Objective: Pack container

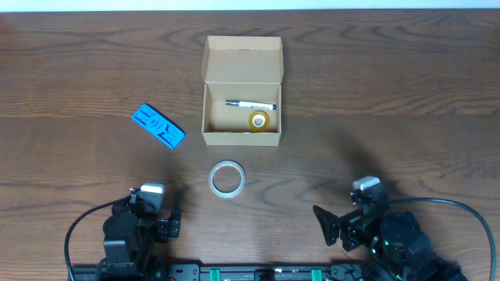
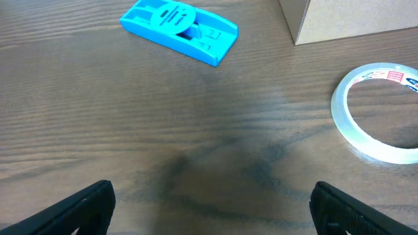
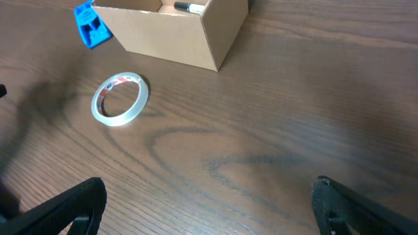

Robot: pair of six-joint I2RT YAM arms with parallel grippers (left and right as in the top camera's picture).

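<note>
left gripper (image 2: 210,209) and right gripper (image 3: 208,209) gape wide, empty; pinch the tape roll (image 1: 212,181) rim, centre frame, then clear the box (image 1: 242,139) wall.

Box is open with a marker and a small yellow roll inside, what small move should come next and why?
Probably swing the left gripper forward and to its right, above the clear tape roll. That roll lies on the table outside the container, nearer this gripper than the right gripper, and its jaws stand open and empty.

Overhead looks straight down; both low wrist views face forward across the table (image 1: 391,78), sharing tape roll (image 1: 227,179) and container (image 1: 242,139).
</note>
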